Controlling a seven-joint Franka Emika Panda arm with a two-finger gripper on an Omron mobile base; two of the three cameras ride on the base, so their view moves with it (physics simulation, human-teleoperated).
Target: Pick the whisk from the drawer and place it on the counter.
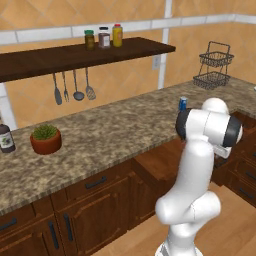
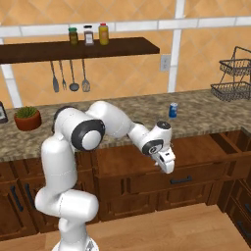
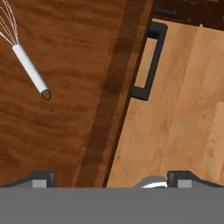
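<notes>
Well apart: whisk [image 3: 29, 65], gripper [image 3: 111, 178]

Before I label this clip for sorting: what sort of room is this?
A rendered home kitchen, most likely: a granite-look counter over wooden cabinets, cooking utensils hanging under a wall shelf with jars, and a whisk in an open drawer.

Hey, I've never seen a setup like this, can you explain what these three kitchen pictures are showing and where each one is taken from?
It is a simulated kitchen with a white robot arm. Two pictures come from cameras behind the arm, to its left and right. The third looks down from the hand itself. The gripper hangs open and holds nothing, over the front edge of the open drawer. The whisk lies on the drawer floor, apart from the fingers. On the counter stand a blue can, a potted plant and wire baskets.
</notes>
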